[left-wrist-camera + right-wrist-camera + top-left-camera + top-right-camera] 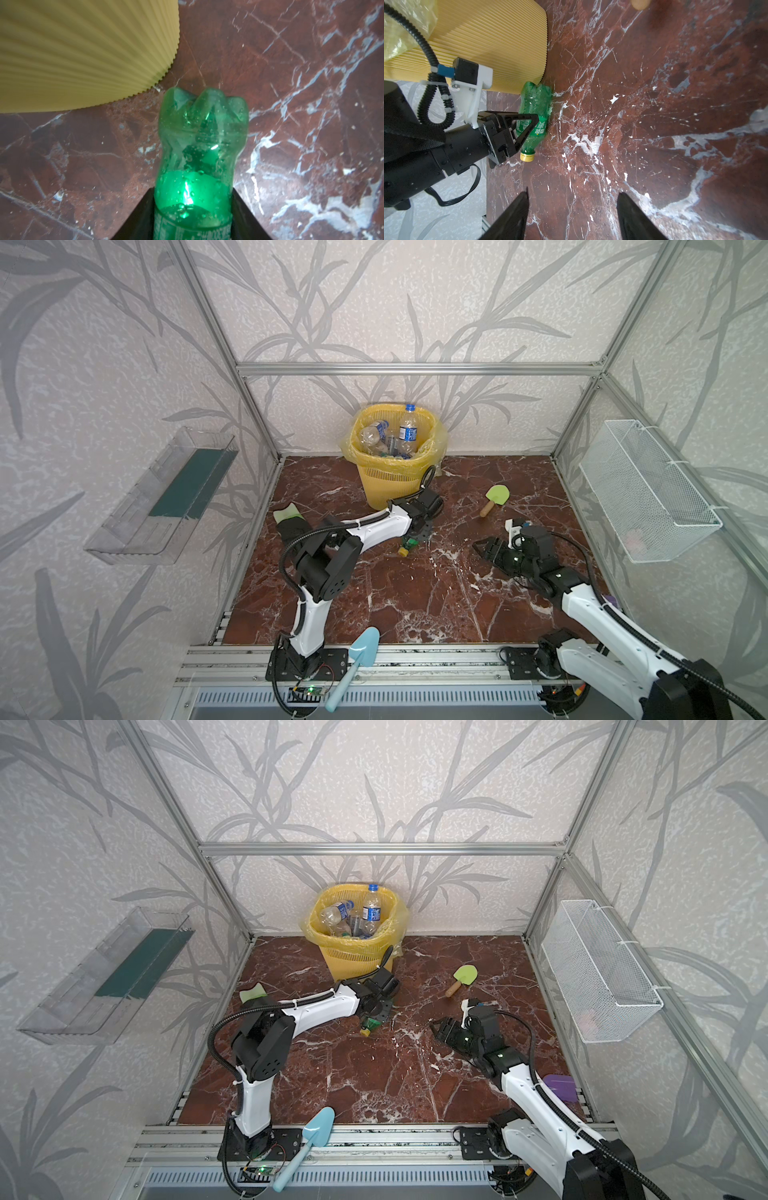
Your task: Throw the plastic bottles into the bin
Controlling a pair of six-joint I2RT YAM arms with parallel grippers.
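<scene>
Black fingers of the left gripper are clamped on both sides of a green plastic bottle with a yellow cap, at its label. It lies sideways on the red-brown marbled tabletop, its base just beside the foot of the yellow lattice bin, which holds clear blue-labelled bottles. Nearby, the right gripper hovers with fingers apart, holding nothing.

One yellow bin, one green bottle outside it, one blue shovel, one wire basket, one clear tray.
</scene>
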